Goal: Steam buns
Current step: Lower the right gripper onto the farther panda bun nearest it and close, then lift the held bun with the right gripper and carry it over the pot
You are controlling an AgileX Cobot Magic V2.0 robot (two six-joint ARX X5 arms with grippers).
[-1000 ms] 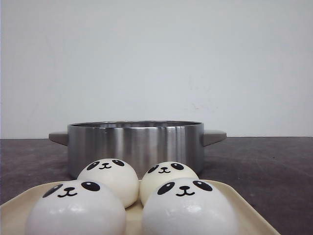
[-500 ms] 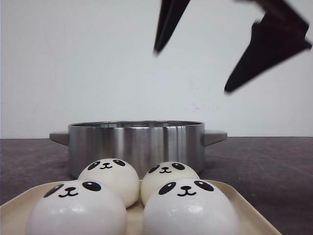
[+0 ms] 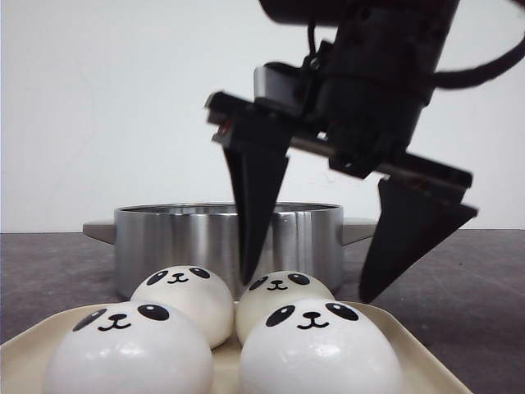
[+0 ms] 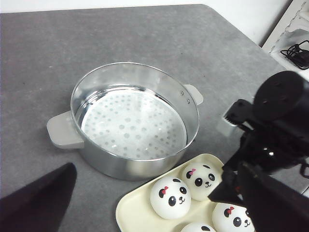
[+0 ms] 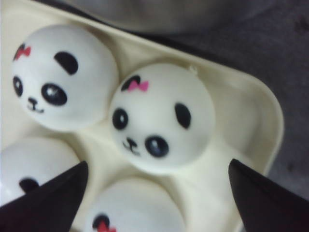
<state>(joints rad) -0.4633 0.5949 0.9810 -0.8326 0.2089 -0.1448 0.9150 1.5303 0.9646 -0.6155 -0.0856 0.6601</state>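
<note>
Four white panda buns sit on a cream tray (image 3: 399, 334): front left (image 3: 127, 353), front right (image 3: 316, 349), back left (image 3: 184, 300), back right (image 3: 283, 294). My right gripper (image 3: 305, 287) is open and hangs over the tray, its fingertips low on either side of the back right bun, not touching it. In the right wrist view that bun (image 5: 161, 116) lies just ahead of the open right gripper (image 5: 158, 164). My left gripper (image 4: 157, 193) is open and empty, high above the table near the pot. The buns (image 4: 170, 197) also show there.
A steel steamer pot (image 3: 225, 238) with two grey handles stands right behind the tray. Its perforated white insert (image 4: 133, 123) holds nothing. The table (image 4: 48, 43) is dark grey. A white shelf with cables (image 4: 297, 43) stands beyond the table's corner.
My right gripper has come down from the top of the front view and now straddles the back right bun, still open. The buns, tray and pot have not moved.
</note>
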